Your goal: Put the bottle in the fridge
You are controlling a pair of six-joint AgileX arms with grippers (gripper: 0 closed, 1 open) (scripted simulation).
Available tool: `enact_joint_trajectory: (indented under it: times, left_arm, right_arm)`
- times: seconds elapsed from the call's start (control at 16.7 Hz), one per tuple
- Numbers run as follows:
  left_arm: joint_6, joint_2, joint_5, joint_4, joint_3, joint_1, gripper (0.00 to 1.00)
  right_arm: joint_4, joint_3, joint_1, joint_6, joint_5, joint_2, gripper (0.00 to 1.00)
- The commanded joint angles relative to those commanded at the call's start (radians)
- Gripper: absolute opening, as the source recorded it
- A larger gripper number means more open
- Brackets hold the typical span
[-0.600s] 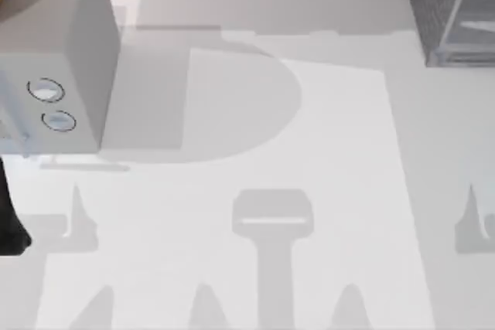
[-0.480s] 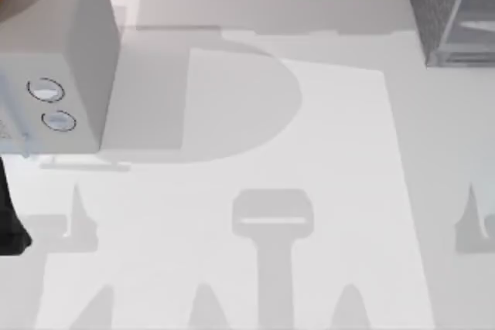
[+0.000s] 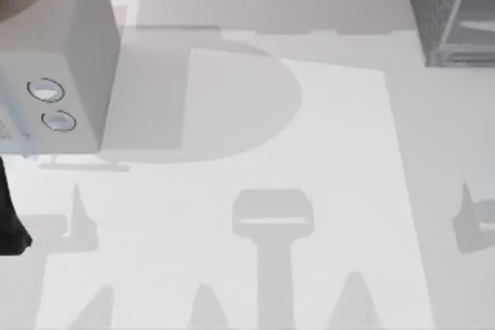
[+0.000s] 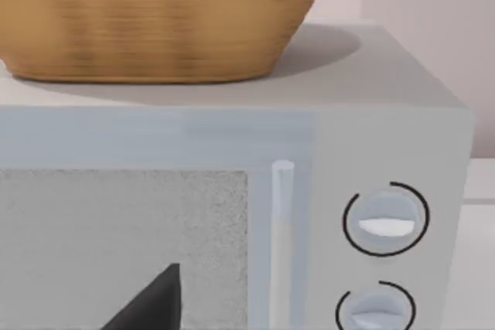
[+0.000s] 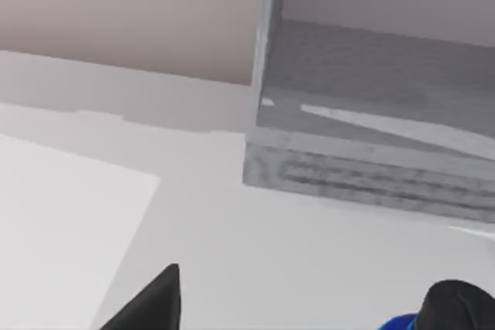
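The fridge [image 3: 448, 13] stands at the table's far right corner, a dark speckled box with a glassy panel. In the right wrist view the fridge [image 5: 363, 168] lies ahead across bare table. My right gripper [image 5: 309, 307] shows one dark fingertip [image 5: 158, 299] and a dark rounded shape at the frame's edge. A blue sliver [image 5: 402, 322] beside that shape may be the bottle; I cannot tell whether it is held. A black part of my left arm [image 3: 9, 226] sits at the left edge. One left fingertip [image 4: 155, 303] points at the dialled box.
A smooth grey box with two round dials [image 3: 62, 75] fills the left side and carries a wicker basket [image 4: 155, 21] on top. Its door handle [image 4: 282, 222] is beside the dials. Arm shadows lie across the white table [image 3: 255, 129].
The gripper shadow at the table's right edge has shifted slightly to the left. The left arm and both boxes have not moved.
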Motion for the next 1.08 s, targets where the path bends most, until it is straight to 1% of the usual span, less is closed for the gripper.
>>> enact_joint_trajectory:
  times: [0.12, 0.3, 0.84, 1.08]
  left_arm:
    - [0.000, 0.000, 0.000, 0.000, 0.000, 0.000, 1.00]
    - [0.000, 0.000, 0.000, 0.000, 0.000, 0.000, 1.00]
    - [0.000, 0.000, 0.000, 0.000, 0.000, 0.000, 1.00]
    - [0.000, 0.000, 0.000, 0.000, 0.000, 0.000, 1.00]
  right_arm:
    - [0.041, 0.039, -0.059, -0.068, -0.105, 0.153, 1.00]
    - [0.111, 0.108, -0.160, -0.187, -0.288, 0.419, 1.00]
    - [0.348, 0.342, -0.483, -0.586, -0.917, 1.292, 1.00]
    - [0.434, 0.428, -0.602, -0.731, -1.160, 1.600, 1.00]
